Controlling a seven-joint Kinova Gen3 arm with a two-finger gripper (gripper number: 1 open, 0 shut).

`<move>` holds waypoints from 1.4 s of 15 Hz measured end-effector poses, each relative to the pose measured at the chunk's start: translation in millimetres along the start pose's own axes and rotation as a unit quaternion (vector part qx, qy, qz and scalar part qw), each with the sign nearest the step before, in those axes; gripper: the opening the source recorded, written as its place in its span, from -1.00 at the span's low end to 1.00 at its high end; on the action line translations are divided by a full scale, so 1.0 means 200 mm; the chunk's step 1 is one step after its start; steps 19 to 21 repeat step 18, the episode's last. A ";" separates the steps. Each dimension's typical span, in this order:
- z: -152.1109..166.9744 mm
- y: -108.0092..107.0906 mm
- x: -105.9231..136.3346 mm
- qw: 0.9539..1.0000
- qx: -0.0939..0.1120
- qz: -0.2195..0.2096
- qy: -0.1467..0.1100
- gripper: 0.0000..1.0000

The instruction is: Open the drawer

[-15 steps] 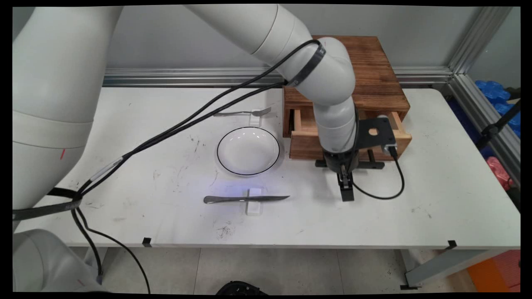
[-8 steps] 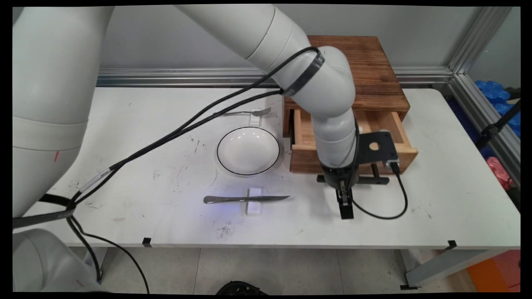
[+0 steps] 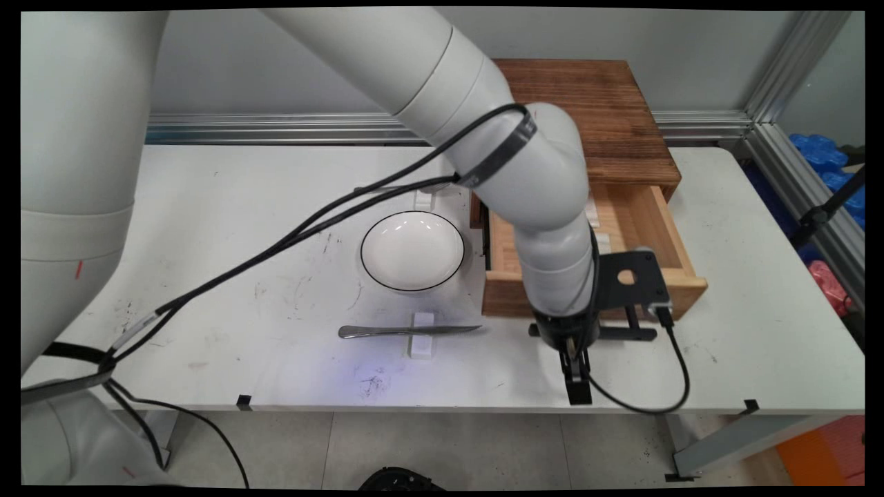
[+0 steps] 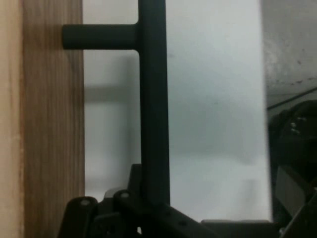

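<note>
Here the black gripper (image 3: 577,388) hangs at the front of the wooden drawer (image 3: 639,221), its fingers spread open around the drawer's black bar handle (image 3: 625,334). In the hand view the handle (image 4: 153,99) runs straight down into the gripper (image 4: 148,210) and its post meets the drawer front (image 4: 52,124), so the pose reads as open fingers around the bar rather than a near miss. The drawer stands well out of its dark wooden cabinet (image 3: 594,110), which sits at the back of the white tabletop (image 3: 732,276), right of centre. The pale drawer floor is open to view, with a few small white pieces (image 3: 598,222) near its middle that are too small to name. As a judgement, the moment belongs to the handling of the drawer by its handle. The handle now lies near the tabletop's near edge, and from here it cannot be told how much of the drawer is still inside the cabinet. Well clear to the left lie a white bowl with a dark rim (image 3: 412,250) and, nearer the camera, a table knife (image 3: 387,331) laid across a small white rest (image 3: 422,343). Beyond the bowl a fork (image 3: 376,188) is mostly hidden by the arm and its cables — none of these touches the gripper or the drawer.
</note>
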 end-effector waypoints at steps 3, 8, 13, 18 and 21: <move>0.00 0.09 0.00 1.000 -0.008 0.001 0.003 1.00; -0.01 0.24 -0.02 1.000 -0.021 0.007 0.008 1.00; -0.02 0.37 -0.03 0.999 -0.030 0.016 0.011 1.00; -0.03 0.46 -0.05 0.999 -0.032 0.023 0.013 1.00; -0.03 0.46 -0.05 0.999 -0.032 0.023 0.013 1.00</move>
